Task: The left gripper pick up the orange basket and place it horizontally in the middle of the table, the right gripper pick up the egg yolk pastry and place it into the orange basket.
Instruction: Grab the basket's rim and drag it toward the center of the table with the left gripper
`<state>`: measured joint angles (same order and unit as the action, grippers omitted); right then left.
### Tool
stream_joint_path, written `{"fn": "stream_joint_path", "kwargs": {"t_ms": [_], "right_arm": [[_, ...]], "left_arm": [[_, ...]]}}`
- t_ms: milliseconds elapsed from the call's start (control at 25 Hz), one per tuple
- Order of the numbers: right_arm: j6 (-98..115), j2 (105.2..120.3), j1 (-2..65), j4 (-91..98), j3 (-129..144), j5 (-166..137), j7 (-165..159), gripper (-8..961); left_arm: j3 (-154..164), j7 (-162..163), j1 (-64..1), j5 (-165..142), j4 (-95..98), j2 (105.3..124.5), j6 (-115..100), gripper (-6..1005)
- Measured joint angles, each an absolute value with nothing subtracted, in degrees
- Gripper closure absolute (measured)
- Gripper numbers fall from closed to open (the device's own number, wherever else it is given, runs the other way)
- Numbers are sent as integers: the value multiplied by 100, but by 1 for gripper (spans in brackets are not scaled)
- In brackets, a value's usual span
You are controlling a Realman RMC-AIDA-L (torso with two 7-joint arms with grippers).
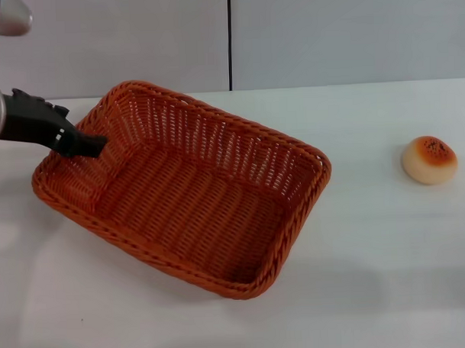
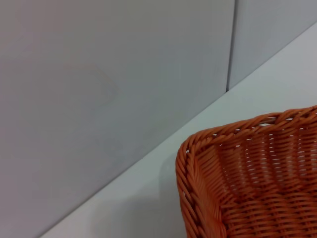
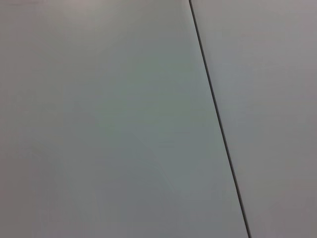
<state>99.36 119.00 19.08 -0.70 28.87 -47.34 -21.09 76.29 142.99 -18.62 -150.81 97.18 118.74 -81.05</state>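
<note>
— Where the orange basket (image 1: 187, 195) sits, is it straight on the table (image 1: 373, 276)?

— No. It lies on the left half of the white table, turned at an angle, one corner toward the back wall (image 1: 136, 40). It stands flat on its base, and nothing is inside it.

— And the left gripper (image 1: 94, 144)?

— It comes in from the left side, and its black tip is at the basket's left rim, over the short wall. Whether the jaws are clenched on the rim or released, one cannot tell; the tip looks like one dark point only. The left wrist view shows just a corner of the basket and the wall behind.

— Where is the egg yolk pastry (image 1: 430, 159)?

— It rests on the table at the right, well apart from the basket. The right gripper is not seen; its wrist view shows only the wall.
</note>
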Motion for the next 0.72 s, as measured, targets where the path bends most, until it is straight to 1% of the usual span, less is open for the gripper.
{"fn": "stream_joint_path", "kwargs": {"t_ms": [160, 480, 640, 720], "right_arm": [[9940, 11900, 1907, -70, 2906, -4743, -2109, 332], [9941, 11900, 1898, -69, 2909, -4746, -2109, 332], [9895, 11900, 1898, -63, 2909, -4746, -2109, 331], [9885, 11900, 1899, -62, 2910, -4746, -2110, 331]], "left_arm": [[7846, 14420, -1850, -15063, 9275, 11874, -7688, 272], [8100, 14559, -1853, -15064, 8999, 11874, -6977, 273], [8103, 14568, -1952, -15102, 8821, 11874, -6985, 274], [8104, 14568, -2109, -15210, 8610, 11874, -7068, 274]]}}
